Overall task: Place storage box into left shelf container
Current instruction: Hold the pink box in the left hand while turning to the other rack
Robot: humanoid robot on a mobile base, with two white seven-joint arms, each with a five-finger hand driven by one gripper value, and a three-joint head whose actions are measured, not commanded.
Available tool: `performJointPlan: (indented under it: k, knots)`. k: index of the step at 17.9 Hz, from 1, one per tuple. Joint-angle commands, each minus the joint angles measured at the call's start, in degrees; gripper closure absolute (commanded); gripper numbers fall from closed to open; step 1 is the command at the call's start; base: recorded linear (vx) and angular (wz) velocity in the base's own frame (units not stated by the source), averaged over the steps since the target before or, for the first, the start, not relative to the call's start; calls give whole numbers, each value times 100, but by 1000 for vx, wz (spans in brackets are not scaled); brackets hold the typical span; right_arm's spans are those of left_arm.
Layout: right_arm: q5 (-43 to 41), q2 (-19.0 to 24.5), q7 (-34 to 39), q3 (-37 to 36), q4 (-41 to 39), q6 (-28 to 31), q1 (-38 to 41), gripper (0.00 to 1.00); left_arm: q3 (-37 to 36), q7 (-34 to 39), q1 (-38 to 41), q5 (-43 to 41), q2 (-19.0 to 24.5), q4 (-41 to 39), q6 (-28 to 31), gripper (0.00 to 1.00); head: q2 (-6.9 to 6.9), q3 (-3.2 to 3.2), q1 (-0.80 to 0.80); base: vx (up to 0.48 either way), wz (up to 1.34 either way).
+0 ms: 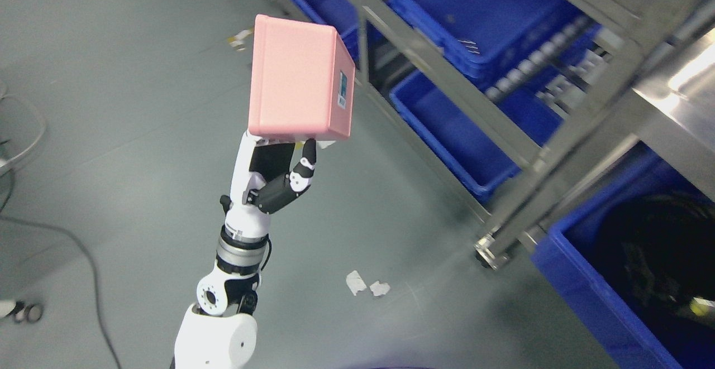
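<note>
A pink storage box (296, 76) with a small label on its right side is held up in the air over the grey floor. My left hand (279, 159) grips its lower edge from beneath, fingers curled onto the rim; the white and black arm rises from the bottom edge left of the middle. The box hangs left of the metal shelf rack (447, 78). Blue shelf containers sit on the rack: one at the upper level (480, 17), one lower (458, 134), one further back at the left (318, 0). My right hand does not show.
A large blue bin (592, 296) with dark contents stands at the lower right by the rack's caster foot (489, 252). A black cable (84, 257) trails across the floor at left. Two paper scraps (366, 285) lie on the floor.
</note>
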Motion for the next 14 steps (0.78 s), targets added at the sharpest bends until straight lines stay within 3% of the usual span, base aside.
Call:
performJointPlan:
  k: [1,9,14]
  knots:
    - [-123,-100,1,0,-100,-13,-24,0,-223,-6,1264,20,105,-655,-86,99,0,0,0,236,1434]
    - [-123,-100,-7,0,-100,-21,-24,0,-223,3,1748,63,236,-523,-244,99,1,0,0,291,1048]
    - [-123,-100,-7,0,-100,-21,-24,0,-250,-6,1854,186,272,-488,-262,99,2,0,0,451,475]
